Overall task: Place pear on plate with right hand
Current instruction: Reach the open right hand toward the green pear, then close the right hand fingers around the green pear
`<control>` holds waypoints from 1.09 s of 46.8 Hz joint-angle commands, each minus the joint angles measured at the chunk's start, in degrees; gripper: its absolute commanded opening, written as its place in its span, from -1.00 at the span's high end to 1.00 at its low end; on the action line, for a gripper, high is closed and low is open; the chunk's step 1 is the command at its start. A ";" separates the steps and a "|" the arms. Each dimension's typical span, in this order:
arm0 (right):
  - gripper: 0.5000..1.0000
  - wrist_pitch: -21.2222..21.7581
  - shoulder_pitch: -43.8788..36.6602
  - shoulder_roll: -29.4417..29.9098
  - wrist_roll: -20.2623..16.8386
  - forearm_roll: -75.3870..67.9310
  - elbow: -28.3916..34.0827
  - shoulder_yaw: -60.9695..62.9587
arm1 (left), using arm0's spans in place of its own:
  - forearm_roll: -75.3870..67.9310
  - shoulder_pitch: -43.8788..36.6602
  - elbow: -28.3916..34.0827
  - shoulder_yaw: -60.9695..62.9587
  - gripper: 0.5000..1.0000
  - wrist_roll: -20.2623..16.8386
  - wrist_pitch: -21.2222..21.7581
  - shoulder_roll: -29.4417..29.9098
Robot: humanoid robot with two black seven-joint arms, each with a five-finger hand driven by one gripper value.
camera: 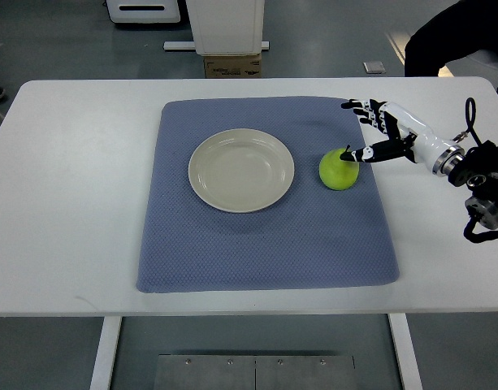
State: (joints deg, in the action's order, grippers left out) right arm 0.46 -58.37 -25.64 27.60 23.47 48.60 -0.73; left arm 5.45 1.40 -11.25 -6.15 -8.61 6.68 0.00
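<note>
Grey workshop floor [54, 32] behind, with a white cabinet base [226, 24] and a cardboard box [232, 64] at 12 o'clock beyond the far edge. White table [70, 179] filling most of the view, covered in the middle by a blue-grey textured mat [265, 244]. Cream plate [241, 170] lying on the mat slightly left of centre, bare. Green pear [339, 169] resting on the mat at 3 o'clock from the plate, near it but apart, stem upward. Right hand [384, 134] reaching in from the right edge, at 2 o'clock from the pear, black-and-white fingers [364, 110] spread and extended toward the left, holding nothing. Thumb [364, 153] stretched toward the left, tip touching or just beside the upper right of the pear; cannot tell which. White forearm [423, 142] running back to a black joint with cables [484, 183] at the right edge. Dark-clothed person [456, 36] partly visible at 1 o'clock beyond the table. Small pale tag-like object [374, 67] on the floor at 1 o'clock, too small to identify.
</note>
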 commanded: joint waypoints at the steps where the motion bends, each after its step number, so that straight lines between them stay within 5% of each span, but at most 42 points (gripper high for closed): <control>1: -1.00 -1.42 -0.08 0.59 0.09 0.08 -0.08 -1.46 | 0.00 0.01 0.00 0.00 -1.00 0.00 0.00 0.00; 51: -0.96 -9.25 -2.19 2.87 1.84 6.94 3.35 -10.43 | 0.00 0.01 0.00 0.00 -1.00 0.00 0.00 0.00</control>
State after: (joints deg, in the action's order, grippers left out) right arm -8.63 -60.38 -22.76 29.67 30.41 52.24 -10.83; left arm 5.45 1.41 -11.25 -6.15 -8.61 6.67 0.00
